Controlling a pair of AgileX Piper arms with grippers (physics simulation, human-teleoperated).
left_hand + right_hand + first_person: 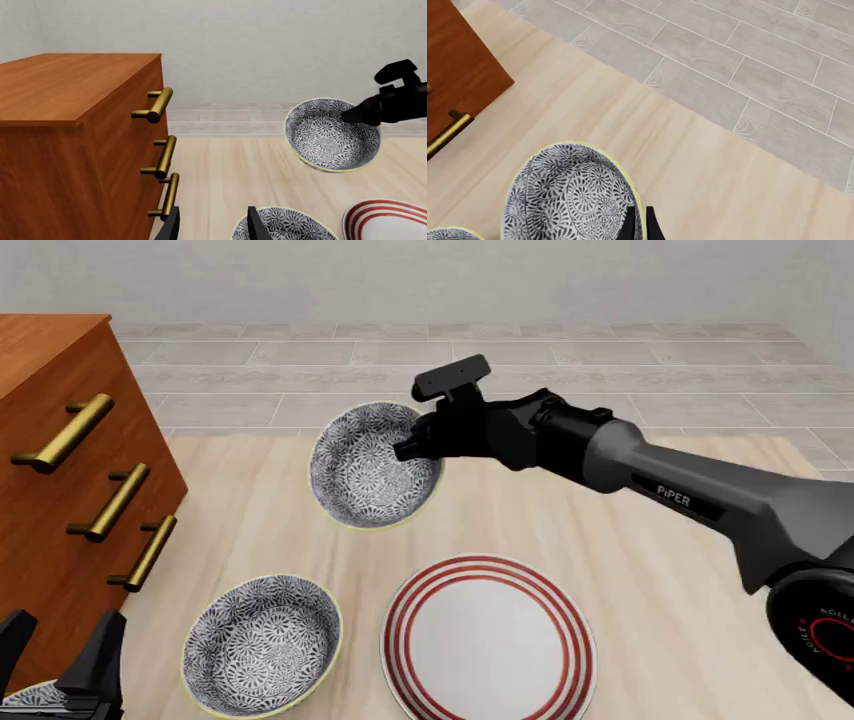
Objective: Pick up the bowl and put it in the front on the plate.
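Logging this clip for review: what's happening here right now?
The right gripper holds the bowl by its rim, lifted and tilted above the table. The plate sits bare nearer the arms, the twin bowl beside it. The left gripper idles open by the drawer cabinet.

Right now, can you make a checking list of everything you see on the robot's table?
Surface: pale wood table, bare around the dishes.
Job's things: bowl lifted and tilted, held by its rim; plate lying flat, nothing on it.
Clutter: twin bowl beside the plate; wooden drawer cabinet with brass handles.
Grippers: right claw pinching the bowl's rim; left claw open, low, holding nothing.
Cables: nothing seen.
Surroundings: grey tiled floor, plain wall.
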